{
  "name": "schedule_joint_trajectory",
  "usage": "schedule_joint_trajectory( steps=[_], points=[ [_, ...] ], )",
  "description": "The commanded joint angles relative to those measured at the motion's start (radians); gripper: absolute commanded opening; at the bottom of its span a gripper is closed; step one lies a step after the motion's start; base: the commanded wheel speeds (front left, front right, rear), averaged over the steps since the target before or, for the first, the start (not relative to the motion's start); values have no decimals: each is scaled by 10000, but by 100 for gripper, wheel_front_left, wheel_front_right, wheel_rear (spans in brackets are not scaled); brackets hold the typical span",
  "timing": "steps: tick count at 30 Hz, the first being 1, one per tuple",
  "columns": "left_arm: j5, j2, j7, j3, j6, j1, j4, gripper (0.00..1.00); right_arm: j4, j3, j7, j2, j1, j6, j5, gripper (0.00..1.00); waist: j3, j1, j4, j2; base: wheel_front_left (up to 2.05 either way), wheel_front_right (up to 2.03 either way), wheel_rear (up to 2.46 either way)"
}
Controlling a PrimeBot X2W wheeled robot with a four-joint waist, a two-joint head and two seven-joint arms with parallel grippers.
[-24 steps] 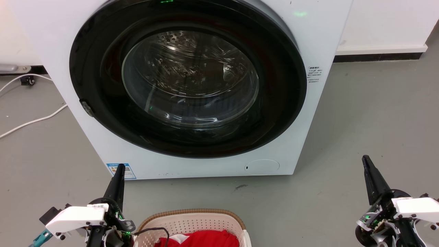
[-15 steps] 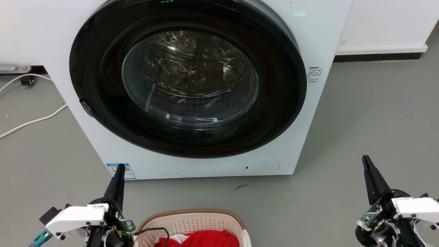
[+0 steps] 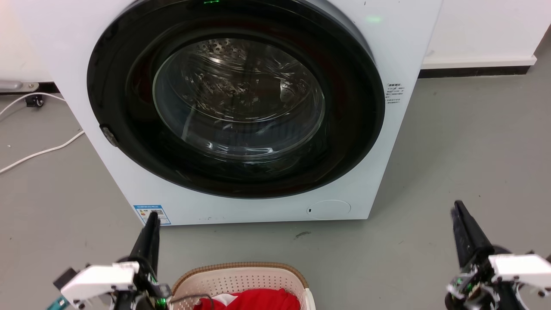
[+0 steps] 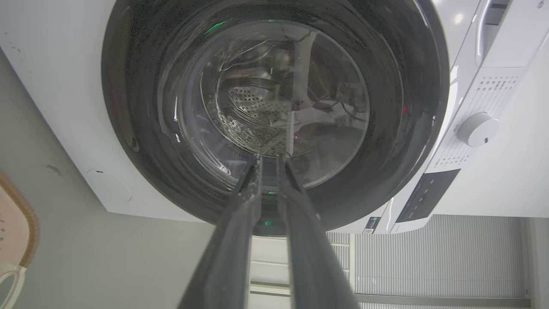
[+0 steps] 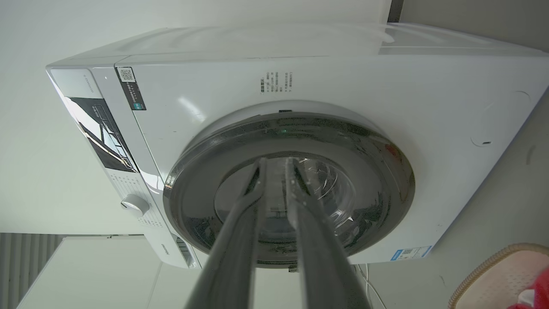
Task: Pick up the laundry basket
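**Head view.** Both hands sit lower in the frame than 0.8 s ago, while the washing machine (image 3: 387, 43) has kept its place. The left hand (image 3: 150, 220) is at the lower left and the right hand (image 3: 457, 212) at the lower right, each seen as two dark tapered fingers close together. The one laundry basket (image 3: 241, 268), perforated cream plastic under a brown woven-look rim, stands on the grey floor (image 3: 473, 142) at the bottom centre, between the hands. It holds a red cloth (image 3: 254, 299). One white cable (image 3: 38, 153) lies at the left.

**Left wrist view.** The left hand (image 4: 268, 165) has its two matte fingers (image 4: 227, 240) drawn almost together, a thin slit between them, gripping nothing. The basket's rim (image 4: 26, 214) shows at the left edge.

**Right wrist view.** The right hand (image 5: 276, 167) is likewise nearly closed and empty. The basket (image 5: 484, 266) curves into the lower right corner.
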State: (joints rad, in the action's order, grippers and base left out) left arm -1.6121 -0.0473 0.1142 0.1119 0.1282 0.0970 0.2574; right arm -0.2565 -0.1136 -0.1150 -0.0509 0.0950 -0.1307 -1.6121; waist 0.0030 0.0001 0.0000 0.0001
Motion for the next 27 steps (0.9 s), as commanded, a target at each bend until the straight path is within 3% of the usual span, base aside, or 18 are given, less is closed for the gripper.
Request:
schedule_joint_trajectory(
  steps=[1, 8, 27],
  points=[
    [3, 13, -13, -19, -4, -100, 87, 100, -96, 7, 12, 10, -105, 0, 5, 100, 1, 0, 0, -1, 0, 0, 0],
    [574, 17, -345, -122, -2, -250, -183, 100, 77, -61, 343, 14, -334, 0, 573, 100, 8, -1, -1, -1, 0, 0, 0],
    [4480, 1, -1161, -561, -512, -514, -1152, 100, 1358, 241, 1163, 8, -847, 0, 5388, 100, 17, -1, -14, -1, 0, 0, 0]
  ],
)
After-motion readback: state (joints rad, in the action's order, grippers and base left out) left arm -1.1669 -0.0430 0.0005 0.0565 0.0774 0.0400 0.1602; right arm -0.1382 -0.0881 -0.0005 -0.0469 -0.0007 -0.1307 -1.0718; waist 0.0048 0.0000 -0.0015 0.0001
